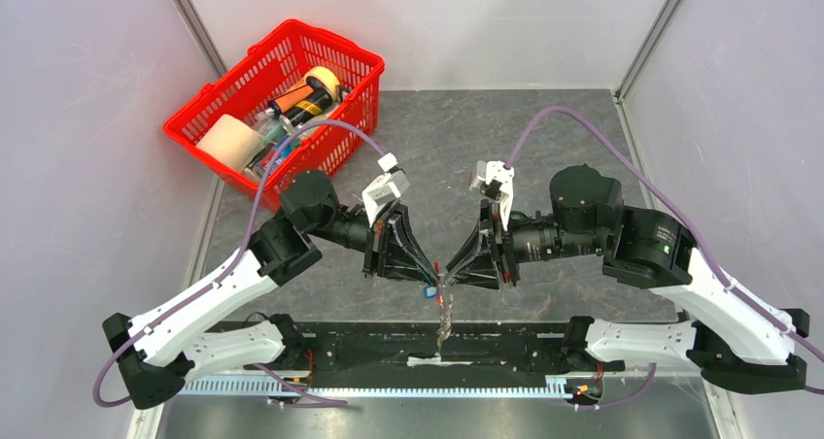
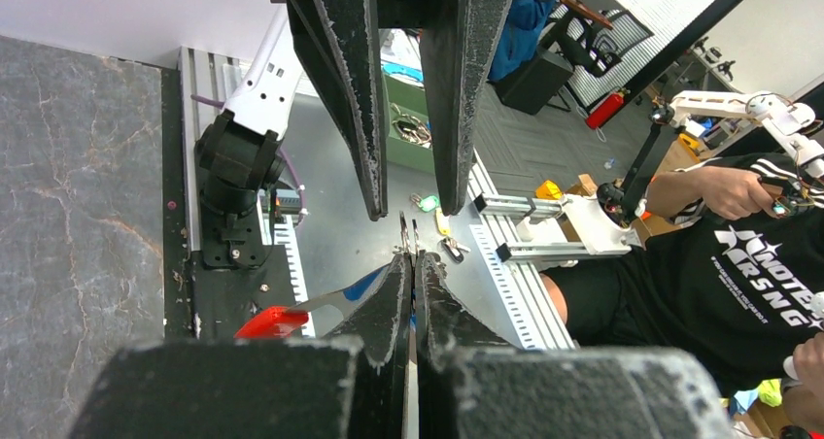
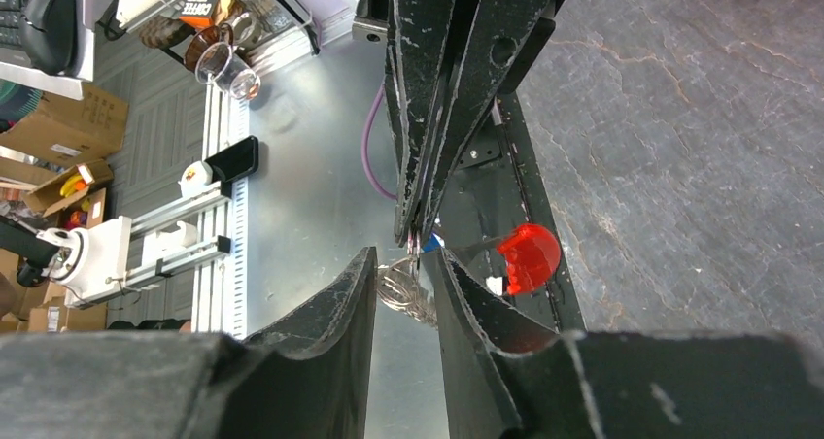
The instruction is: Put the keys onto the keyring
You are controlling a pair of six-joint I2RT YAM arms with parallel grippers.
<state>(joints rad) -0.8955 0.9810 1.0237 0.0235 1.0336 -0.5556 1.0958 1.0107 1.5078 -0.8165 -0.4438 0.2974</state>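
Not done yet: the keyring (image 3: 528,256) is held in the air over the middle of the worktop's (image 1: 544,138) near edge, pinched by a thin metal part in the closed left hand (image 2: 412,269). The blue key (image 1: 429,290) is seen just beside it, but whether it is threaded cannot be told. The right hand (image 3: 403,269) is set part-open astride the silvery fringe, contact unclear. The worktop is grey and stone-patterned, boxed in by pale walls, with a red basket (image 1: 228,73) at its far-left corner.
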